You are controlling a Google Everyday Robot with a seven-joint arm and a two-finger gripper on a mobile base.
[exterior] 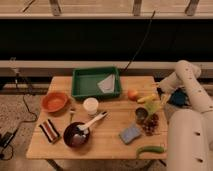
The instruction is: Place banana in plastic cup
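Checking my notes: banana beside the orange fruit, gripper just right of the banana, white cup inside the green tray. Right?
No. The camera view shows the white cup on the table beside the green tray, not inside. The gripper is right of the banana.
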